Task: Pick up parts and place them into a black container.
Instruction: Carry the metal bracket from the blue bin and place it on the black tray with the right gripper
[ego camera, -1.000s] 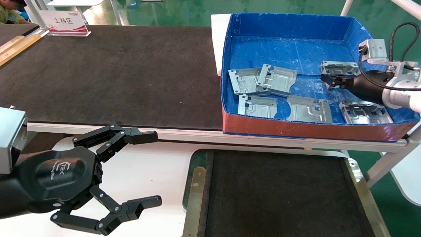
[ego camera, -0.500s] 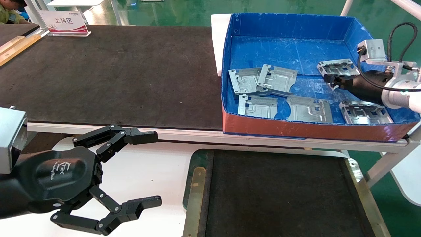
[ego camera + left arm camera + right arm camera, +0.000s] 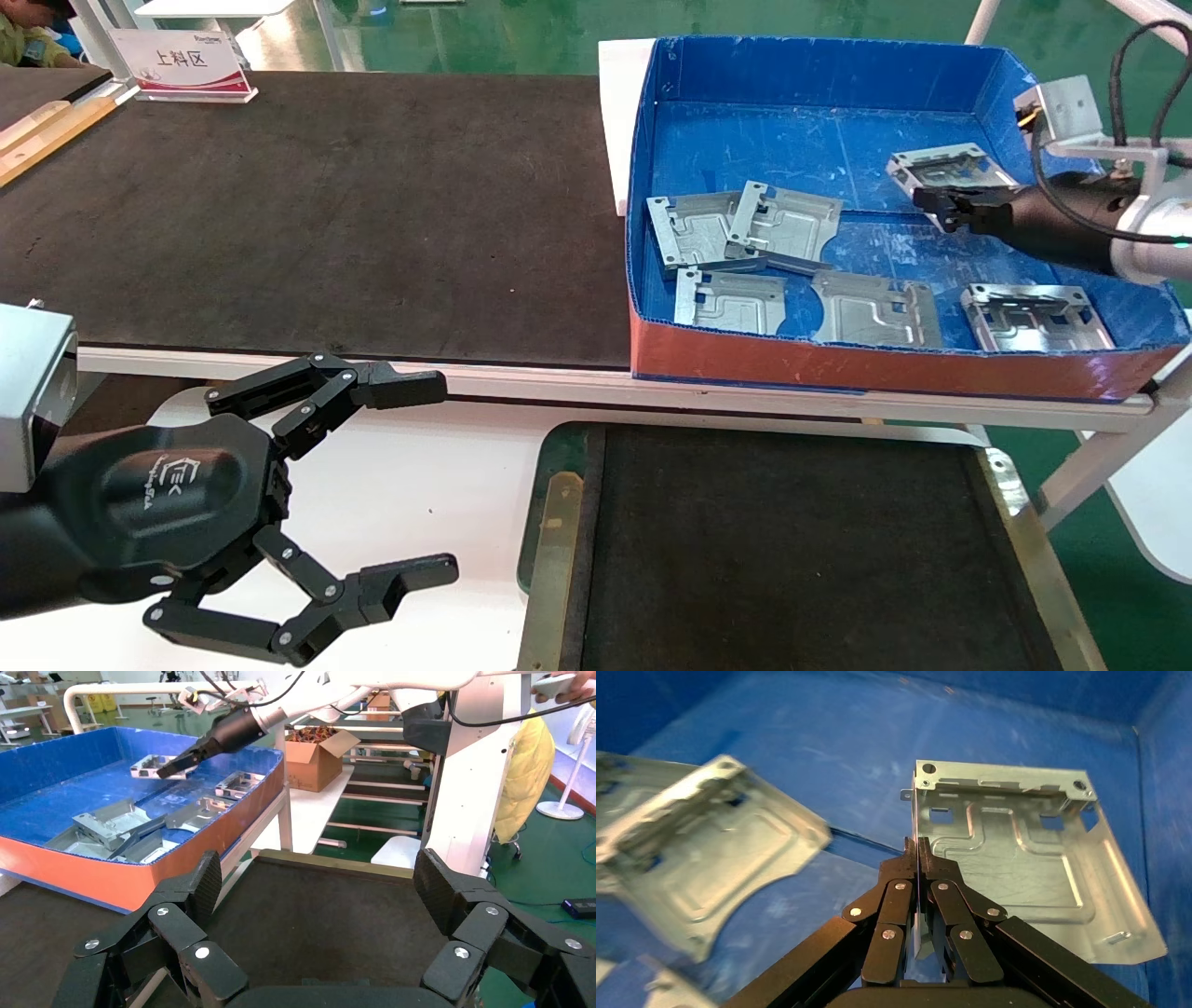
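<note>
My right gripper is shut on the bent edge of a silver-grey metal part and holds it lifted above the floor of the blue box. In the right wrist view the fingertips pinch the part by its edge. Several more parts lie flat on the box floor. The black container, with a felt floor and brass rim, sits in front of the box and holds nothing. My left gripper is open and empty to the left of the container.
A big black table mat lies left of the blue box. A white sign stands at the far left back. In the left wrist view the right arm reaches over the box.
My right gripper has risen and moved toward the back of the box with the part in it. The left arm has not moved.
</note>
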